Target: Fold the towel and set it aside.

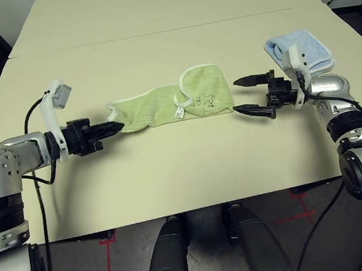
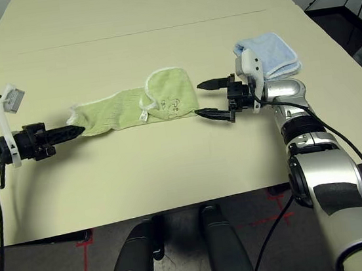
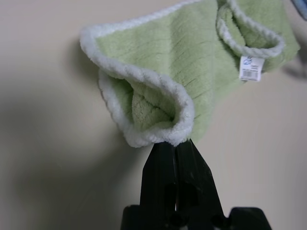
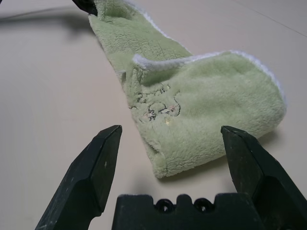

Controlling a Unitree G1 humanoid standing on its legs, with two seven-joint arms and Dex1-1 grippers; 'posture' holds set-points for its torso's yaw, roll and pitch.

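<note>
You are pinching the towel at its 9 o'clock end with the left hand; the right hand is gaping, so pulling risks unfolding it.

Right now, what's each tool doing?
Left tool: shut on the green towel's left end.
Right tool: open, holding nothing, beside the towel's right end.

tag: print too small to read | motif: faint, figure unclear | blue towel: partly behind right arm
</note>
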